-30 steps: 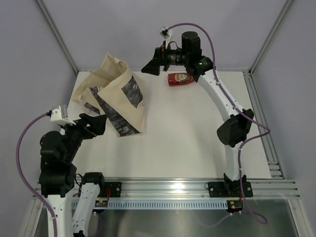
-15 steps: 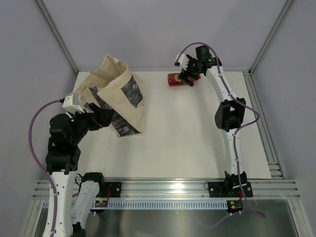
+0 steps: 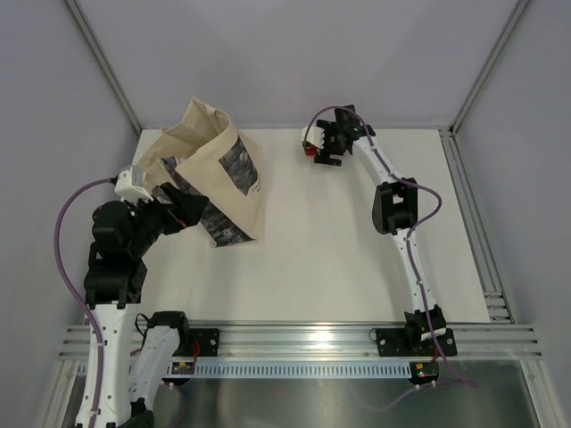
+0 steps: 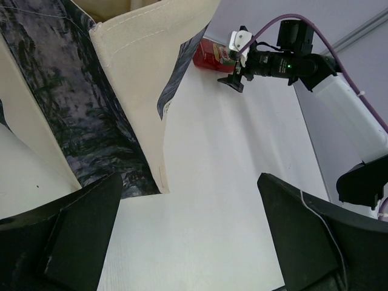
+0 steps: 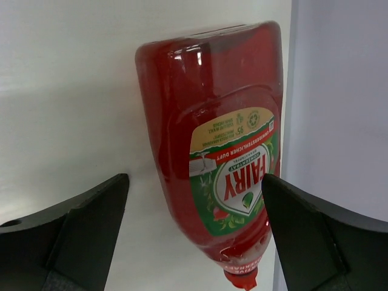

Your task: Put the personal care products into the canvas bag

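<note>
A red bottle [image 5: 212,151] with a green and red label lies flat on the white table at the far back, next to the wall. It shows partly in the top view [image 3: 310,150] and in the left wrist view [image 4: 209,54]. My right gripper [image 5: 194,236] is open with its jaws on either side of the bottle, not touching it; in the top view the right gripper [image 3: 326,148] hides most of the bottle. The beige canvas bag [image 3: 219,174] with a dark picture panel stands at the back left. My left gripper [image 4: 191,242] is open and empty beside the bag [image 4: 139,73]. No other bottles show.
The back wall runs right behind the red bottle. Metal frame posts stand at the table's back corners. A rail [image 3: 303,339] runs along the near edge by the arm bases.
My right gripper has come down from above the table's middle back onto the red bottle, now straddling it. My left arm came down a little and moved closer to the bag.
</note>
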### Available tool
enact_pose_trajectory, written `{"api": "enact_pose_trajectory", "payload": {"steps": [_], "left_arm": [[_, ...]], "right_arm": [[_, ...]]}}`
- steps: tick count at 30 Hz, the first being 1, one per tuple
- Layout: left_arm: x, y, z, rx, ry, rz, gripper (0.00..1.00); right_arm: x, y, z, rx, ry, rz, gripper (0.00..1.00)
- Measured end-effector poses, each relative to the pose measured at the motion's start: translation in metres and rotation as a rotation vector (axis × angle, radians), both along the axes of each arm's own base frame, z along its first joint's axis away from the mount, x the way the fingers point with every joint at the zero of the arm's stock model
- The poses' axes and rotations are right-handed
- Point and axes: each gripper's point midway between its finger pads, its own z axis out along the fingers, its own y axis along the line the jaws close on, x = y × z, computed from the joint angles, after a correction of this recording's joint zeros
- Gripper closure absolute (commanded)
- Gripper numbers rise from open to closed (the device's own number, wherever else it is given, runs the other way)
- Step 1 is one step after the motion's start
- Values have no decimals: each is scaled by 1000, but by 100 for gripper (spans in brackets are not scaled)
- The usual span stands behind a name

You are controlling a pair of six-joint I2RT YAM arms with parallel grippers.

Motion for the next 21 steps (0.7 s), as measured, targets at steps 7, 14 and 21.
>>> {"api": "enact_pose_trajectory", "payload": {"steps": [7,14,21], "left_arm": [[5,1,-5,-11,28,15,1],[11,2,-15,-17,75,20,1],[11,0,-14,-20,75,15,1]], "right_arm": [[18,0,-1,-28,-87,48,15],[22,-6,-2,-58,-112,101,41],[11,-11,-1,-63,-91,155,48]]}}
